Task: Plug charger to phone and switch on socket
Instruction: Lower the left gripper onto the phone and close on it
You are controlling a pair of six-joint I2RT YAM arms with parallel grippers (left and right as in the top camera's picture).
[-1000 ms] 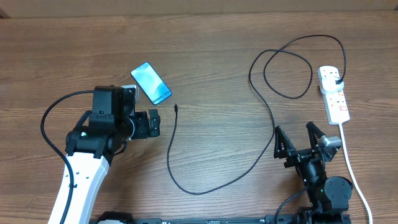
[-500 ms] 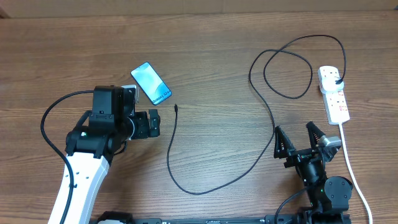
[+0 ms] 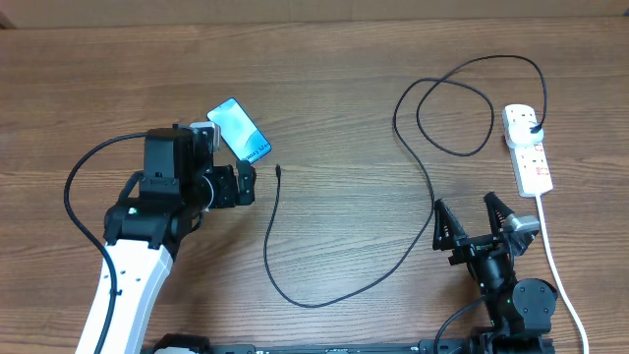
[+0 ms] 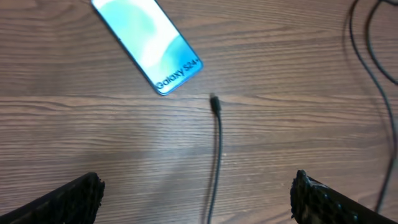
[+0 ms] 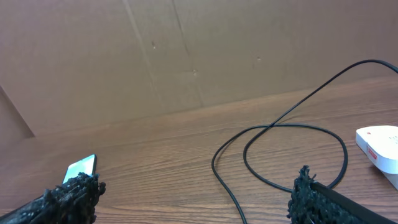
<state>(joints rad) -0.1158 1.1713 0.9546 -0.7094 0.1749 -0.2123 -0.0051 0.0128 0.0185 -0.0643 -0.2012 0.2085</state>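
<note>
The phone (image 3: 239, 131) lies face up, screen lit, at the upper left; it also shows in the left wrist view (image 4: 149, 43). The charger cable (image 3: 295, 285) loops across the table. Its connector tip (image 3: 280, 170) lies just right of the phone's lower end, apart from it (image 4: 214, 102). Its black plug (image 3: 532, 123) sits in the white socket strip (image 3: 529, 157) at the right. My left gripper (image 3: 252, 183) is open and empty, just left of the cable below the tip; the cable lies on the table, well below its fingers (image 4: 196, 199). My right gripper (image 3: 464, 203) is open and empty, left of the strip.
The strip's white cord (image 3: 555, 265) runs down the right side past my right arm. A large cable loop (image 3: 454, 118) lies at the upper right, also in the right wrist view (image 5: 280, 130). A cardboard wall (image 5: 186, 56) stands behind the table.
My left gripper has moved a little up, closer to the phone and the connector tip. The right arm, phone and cable have not moved.
</note>
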